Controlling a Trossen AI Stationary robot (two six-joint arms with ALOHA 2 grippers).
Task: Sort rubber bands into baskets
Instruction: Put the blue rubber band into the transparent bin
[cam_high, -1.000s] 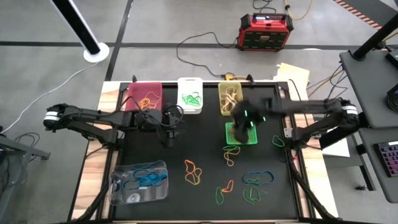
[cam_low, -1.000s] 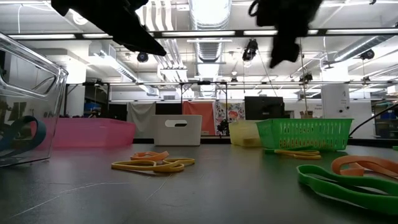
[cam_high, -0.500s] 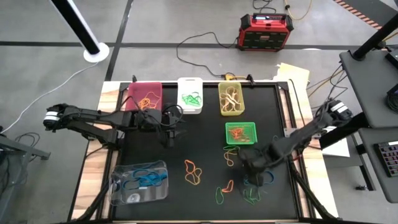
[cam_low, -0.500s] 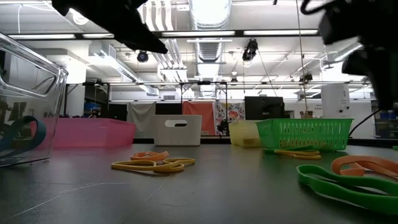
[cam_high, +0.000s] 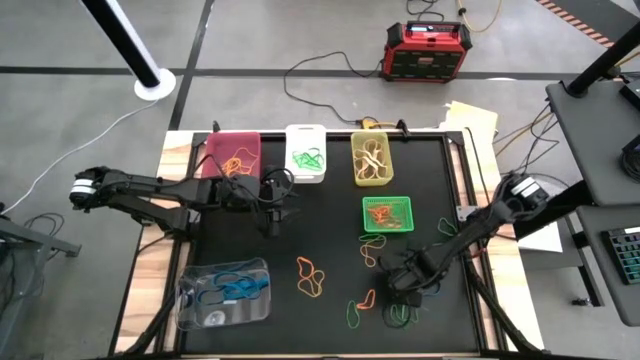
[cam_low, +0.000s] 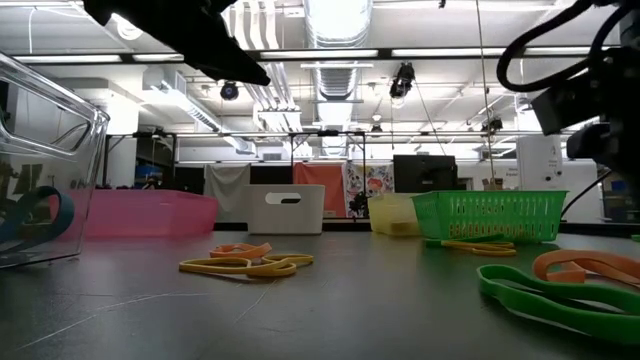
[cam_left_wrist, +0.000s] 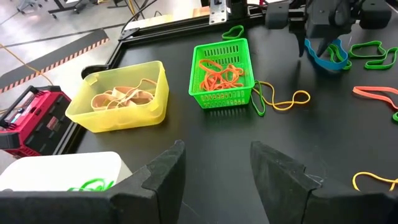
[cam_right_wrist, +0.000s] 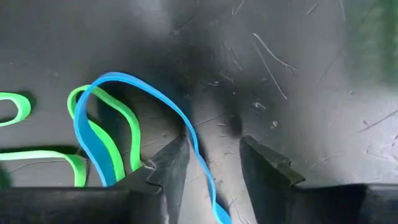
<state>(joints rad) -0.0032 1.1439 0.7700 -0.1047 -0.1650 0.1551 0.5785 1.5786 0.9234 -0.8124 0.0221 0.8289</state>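
Our right gripper (cam_high: 408, 280) sits low on the mat, fingers spread astride the blue rubber band (cam_right_wrist: 146, 118) — not yet pinched — presumably bound for the clear basket (cam_high: 225, 293); the left gripper (cam_left_wrist: 214, 171) waits open.

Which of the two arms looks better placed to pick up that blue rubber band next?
The right one, probably. The right gripper is down at the blue rubber band, fingers open astride it. The left gripper hangs open far off, near the white basket.
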